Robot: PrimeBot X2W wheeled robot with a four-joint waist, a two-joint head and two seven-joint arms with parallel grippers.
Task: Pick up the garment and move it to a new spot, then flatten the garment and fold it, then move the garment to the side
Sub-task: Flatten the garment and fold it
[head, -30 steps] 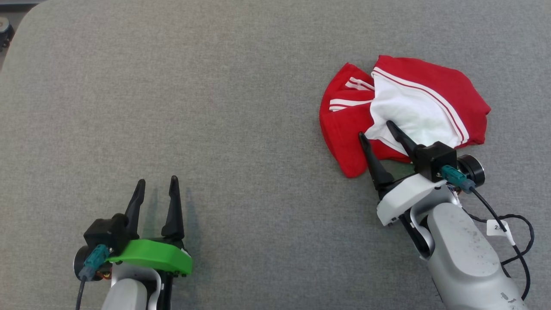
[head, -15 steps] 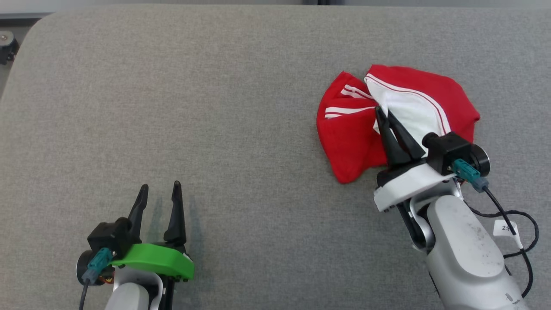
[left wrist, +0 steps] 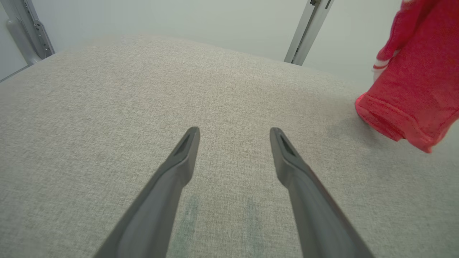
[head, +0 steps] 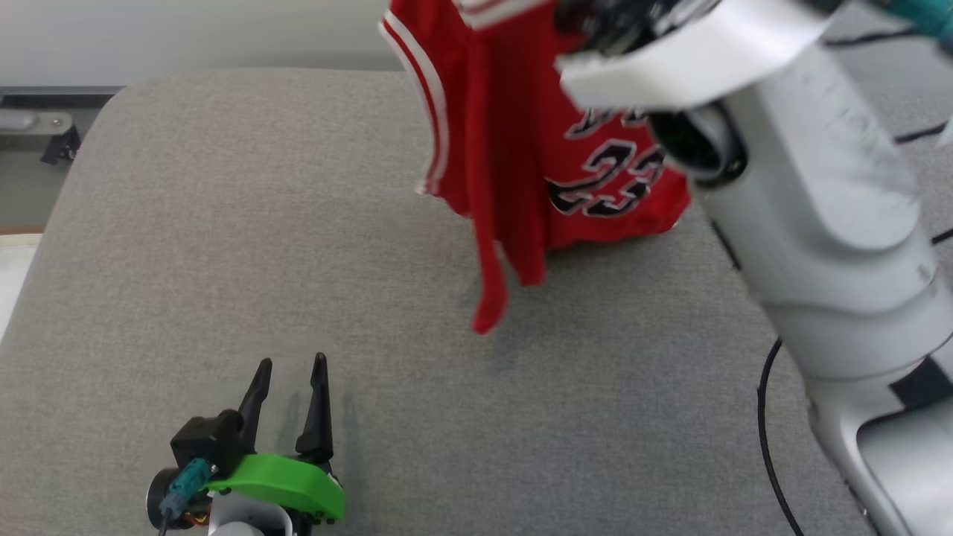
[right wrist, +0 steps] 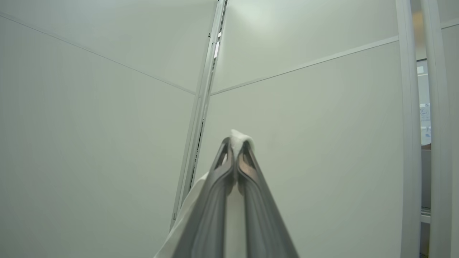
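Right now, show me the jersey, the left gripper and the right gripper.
jersey [head: 510, 149], head view, red panel left of the number.
left gripper [head: 292, 361], head view, midway between its open fingertips.
right gripper [right wrist: 236, 143], right wrist view, midway between fingertips pinching the jersey.

The jersey [head: 514, 149] is red with white-striped edges and black, white-outlined numbers, the table [head: 223, 246] is speckled grey, and the left gripper [head: 292, 365] has black fingers and a green cover [head: 287, 485].
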